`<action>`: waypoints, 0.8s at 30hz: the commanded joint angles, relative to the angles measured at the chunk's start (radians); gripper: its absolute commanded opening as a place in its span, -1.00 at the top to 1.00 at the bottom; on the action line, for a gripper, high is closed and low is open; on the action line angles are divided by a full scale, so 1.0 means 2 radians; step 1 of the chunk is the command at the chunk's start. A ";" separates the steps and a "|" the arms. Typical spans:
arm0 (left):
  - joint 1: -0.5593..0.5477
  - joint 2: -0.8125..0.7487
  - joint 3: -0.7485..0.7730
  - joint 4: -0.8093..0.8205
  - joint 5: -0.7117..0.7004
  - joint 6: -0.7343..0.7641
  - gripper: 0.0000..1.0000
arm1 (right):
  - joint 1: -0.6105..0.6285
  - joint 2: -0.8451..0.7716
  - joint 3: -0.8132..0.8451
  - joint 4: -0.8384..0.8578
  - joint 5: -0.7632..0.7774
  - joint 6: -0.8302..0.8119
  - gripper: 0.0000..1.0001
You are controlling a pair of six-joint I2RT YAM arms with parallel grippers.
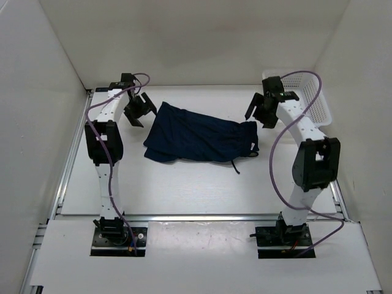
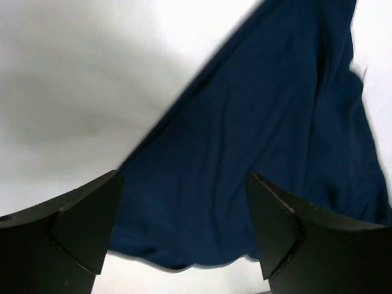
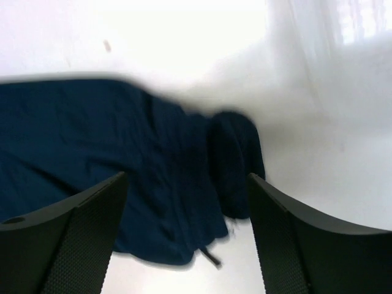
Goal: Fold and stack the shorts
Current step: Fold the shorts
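Your shorts (image 1: 199,138) lie in a rumpled, slanted heap across the middle of the tabletop (image 1: 184,190), between the two arms. The biggest risk is the fold itself. The edges do not line up and the cloth looks bunched, so another fold from here may come out crooked or drag the whole heap.

The white basket (image 1: 315,101) sits just behind the right arm, and a wide swing there could knock it.

Both end effectors stand wide open and hold nothing. The left end effector (image 1: 139,111) hangs by the far left corner of the cloth, and the right end effector (image 1: 261,116) hangs by the bunched end. If you close either one too shallow, you may pinch only the top layer.

The loose drawstring (image 1: 235,166) trails toward you and could snag a finger.

You cannot tell how many layers are stacked. Both wrist views are blurred, and the basket's inside is hard to make out.
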 commanded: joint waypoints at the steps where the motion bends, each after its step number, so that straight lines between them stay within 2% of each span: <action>1: -0.017 -0.146 -0.093 0.031 -0.004 0.042 -0.81 | 0.002 -0.071 -0.082 0.028 -0.044 0.001 -0.62; 2: -0.017 -0.157 -0.116 0.031 -0.004 0.047 -0.81 | 0.002 -0.082 -0.131 0.035 -0.056 0.006 -0.62; 4: -0.022 -0.170 -0.165 0.038 -0.009 0.059 -0.88 | 0.002 -0.109 -0.173 0.053 -0.083 0.012 -0.67; 5: -0.022 -0.170 -0.181 0.038 -0.009 0.065 -1.00 | 0.002 -0.116 -0.190 0.058 -0.095 0.016 -0.71; 9: -0.026 -0.174 -0.254 0.042 0.010 0.071 -1.00 | 0.002 -0.137 -0.241 0.069 -0.116 0.021 -0.95; 12: -0.032 -0.185 -0.310 0.066 0.016 0.061 -1.00 | 0.002 -0.137 -0.253 0.094 -0.136 0.026 -0.95; 16: -0.041 -0.170 -0.325 0.077 0.022 0.056 -1.00 | 0.002 -0.104 -0.259 0.129 -0.152 0.044 -0.95; 21: -0.041 -0.140 -0.329 0.093 0.021 0.051 -1.00 | 0.002 -0.064 -0.254 0.153 -0.132 0.062 -0.66; 22: -0.041 -0.140 -0.329 0.094 0.021 0.051 -0.93 | 0.008 -0.064 -0.260 0.153 -0.127 0.062 -0.60; 23: -0.041 -0.140 -0.329 0.098 0.021 0.051 -0.76 | 0.008 -0.058 -0.265 0.157 -0.121 0.062 -0.57; 24: -0.041 -0.140 -0.329 0.098 0.021 0.051 -0.49 | 0.013 -0.058 -0.265 0.157 -0.115 0.062 -0.48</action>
